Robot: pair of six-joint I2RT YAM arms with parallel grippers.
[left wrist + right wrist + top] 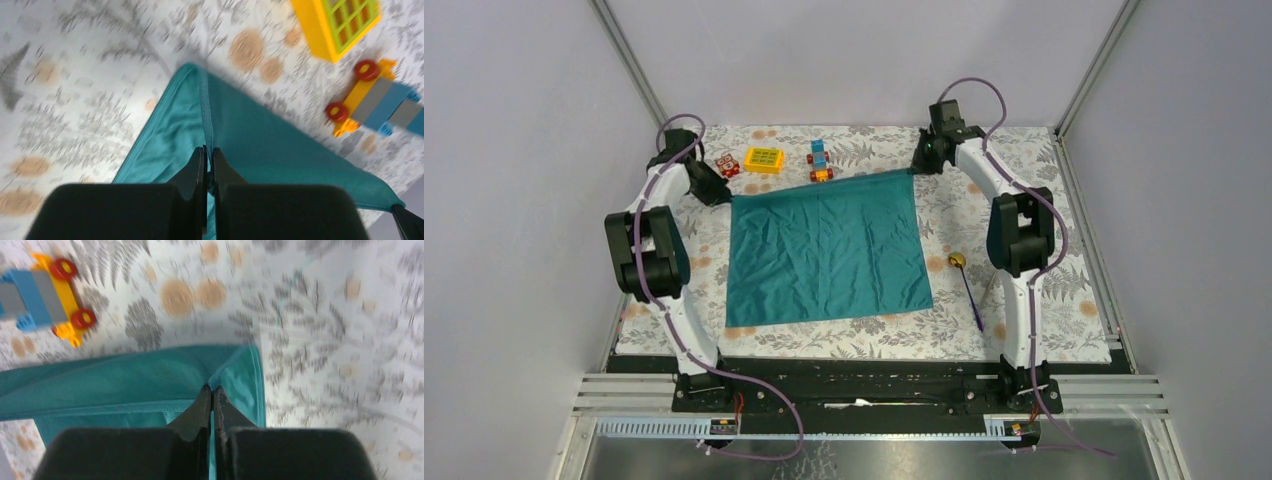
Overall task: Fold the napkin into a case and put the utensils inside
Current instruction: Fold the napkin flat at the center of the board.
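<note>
- Black jaws fill the bottom of each wrist view, pressed together with only cloth between them. The left jaws pinch the far left corner of the plain dark teal cloth napkin [260,135], and the right jaws pinch its far right corner.
- From above, you see the napkin spread on the floral-patterned worktop [874,145] between the two arms, with its far hem strung between the two pinches.
- Treat the step in hand as the first fold, judged from that grip: carry the far hem toward the near hem.
- Raise both corners by the same amount, only enough for the cloth to peel off the worktop without dragging the rest along.
- Hold a little tension across the hem so that it travels as a straight line. Too much pull could slip the thin cloth out of a pinch.
- Square up first: the right corner sits farther back than the left.
- Mind the blue and yellow toy car [820,160] just beside the far hem, where a low sweep could snag it. The yellow grid block [764,160] stands near it.
- Lay corner on corner at the near edge, and let go only once the cloth rests flat.
- Steer the right arm [1021,235] clear of the purple-handled spoon with the golden head [969,293], which lies just right of the napkin, apart from it.
- You cannot find the slim silvery-grey utensil in these views.
</note>
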